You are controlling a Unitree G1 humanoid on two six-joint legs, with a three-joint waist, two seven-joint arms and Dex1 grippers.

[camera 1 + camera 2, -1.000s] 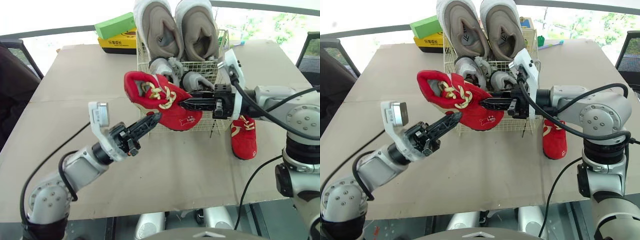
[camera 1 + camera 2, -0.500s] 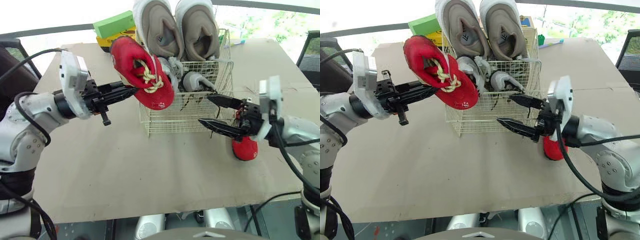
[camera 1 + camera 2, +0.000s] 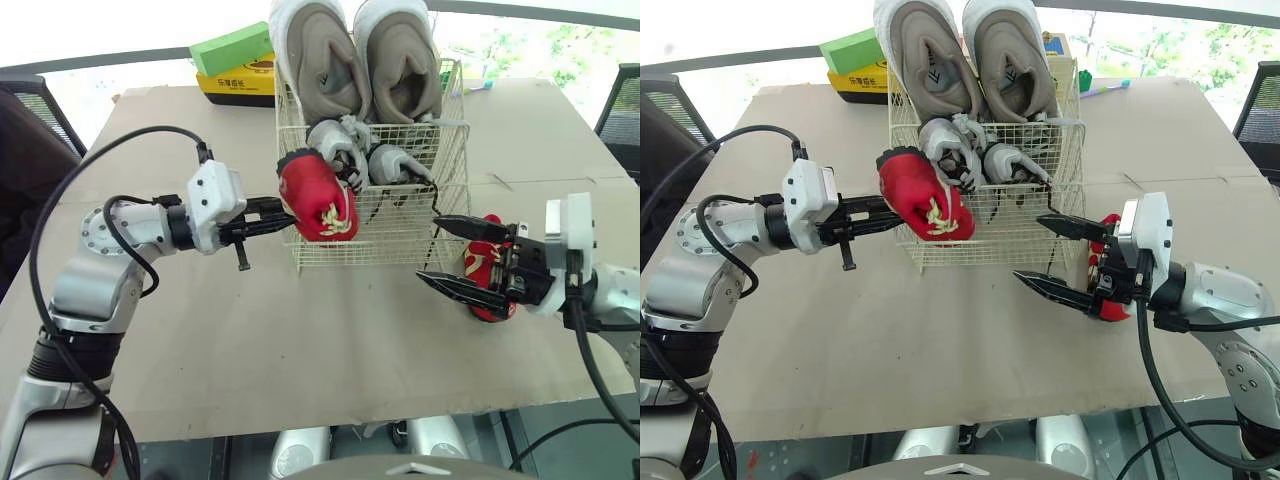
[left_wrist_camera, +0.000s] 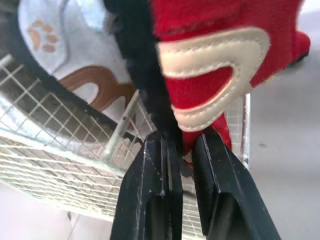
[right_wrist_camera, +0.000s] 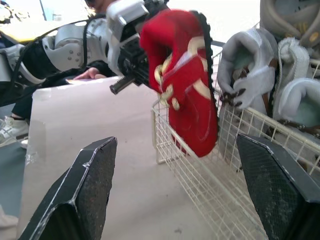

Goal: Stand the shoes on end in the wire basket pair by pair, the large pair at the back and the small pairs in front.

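Both arms are rounded silver-grey shells joined by black collars. The left arm (image 3: 88, 290) has a round end cap (image 3: 97, 232) ringed with small dark screws. Each wrist carries a boxy white block, one on the left (image 3: 212, 203) and one on the right (image 3: 566, 238). A thin black cable (image 3: 118, 152) loops over the left arm, and another (image 3: 1148, 372) hangs under the right arm (image 3: 1228, 296). The left gripper (image 3: 284, 214) and right gripper (image 3: 430, 248) have long, slim black fingers that taper to points, with finely cross-hatched pads (image 5: 89, 176).
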